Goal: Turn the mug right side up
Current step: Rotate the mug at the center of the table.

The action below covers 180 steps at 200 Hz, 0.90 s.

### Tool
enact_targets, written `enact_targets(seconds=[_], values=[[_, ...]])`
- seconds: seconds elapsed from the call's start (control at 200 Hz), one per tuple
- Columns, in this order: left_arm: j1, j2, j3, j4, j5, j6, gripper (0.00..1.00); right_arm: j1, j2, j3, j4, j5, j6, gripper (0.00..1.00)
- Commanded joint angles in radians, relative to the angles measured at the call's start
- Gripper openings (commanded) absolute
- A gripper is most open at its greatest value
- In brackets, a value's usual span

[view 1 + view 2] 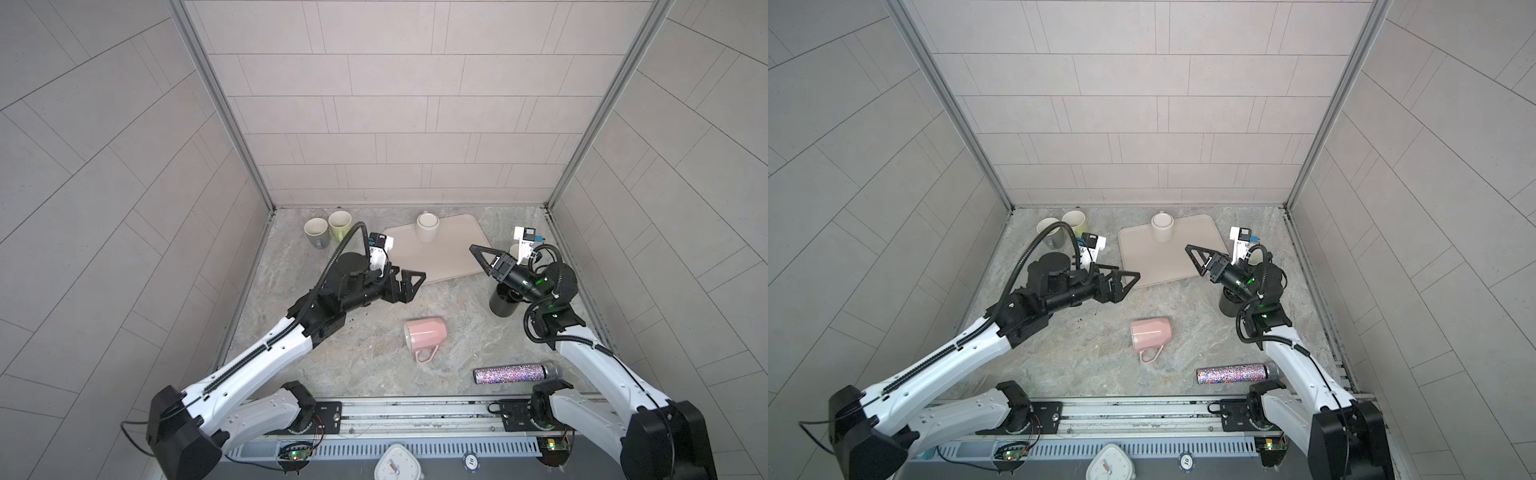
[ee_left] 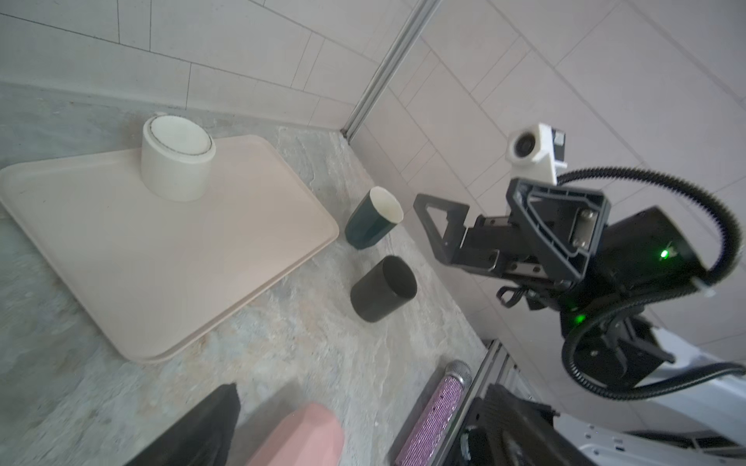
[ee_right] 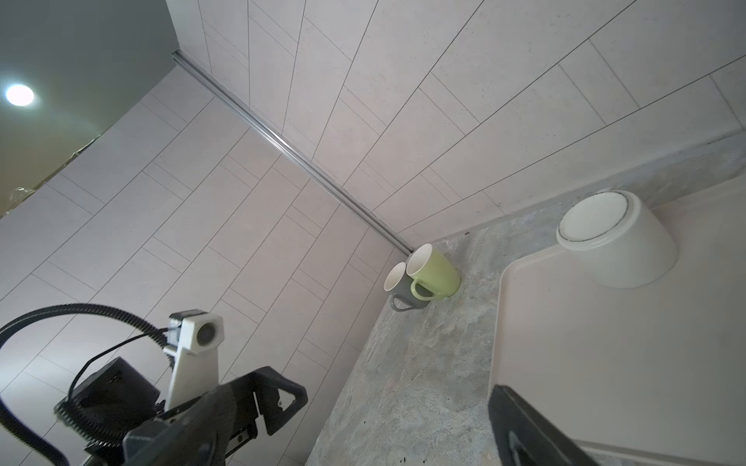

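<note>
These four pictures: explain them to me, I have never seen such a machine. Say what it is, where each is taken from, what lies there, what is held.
It is a robot with two arms, each ending in a two-fingered tool. Two pictures look down from overhead; the other two come from a camera on each wrist. On the table are a tray with a white mug upside down on it, a pink mug on its side, a grey mug and a green mug upright together, a black cup and a glittery microphone. The left tool and the right tool are open and hold nothing.
</note>
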Motion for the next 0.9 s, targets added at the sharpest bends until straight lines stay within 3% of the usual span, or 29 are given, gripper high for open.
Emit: enact_targets(seconds=[0.0, 0.225, 0.385, 0.6, 0.896], values=[[-0.055, -0.022, -0.063, -0.234, -0.131, 0.069, 1.0, 0.003, -0.095, 0.051, -0.357, 0.066, -0.227, 0.99], [-0.118, -0.018, -0.178, -0.277, -0.085, 0.032, 0.96, 0.002, -0.145, 0.106, -0.702, 0.095, -0.406, 0.99], [-0.155, -0.039, -0.219, -0.348, -0.019, 0.031, 0.91, 0.004, -0.166, 0.09, -0.773, 0.077, -0.442, 0.99], [-0.205, -0.074, -0.306, -0.311, 0.016, 0.016, 0.83, 0.006, -0.215, 0.048, -0.825, 0.078, -0.439, 1.0], [-0.21, 0.047, -0.418, 0.03, 0.047, -0.082, 0.75, 0.013, -0.325, -0.003, -0.917, 0.086, -0.42, 0.99]])
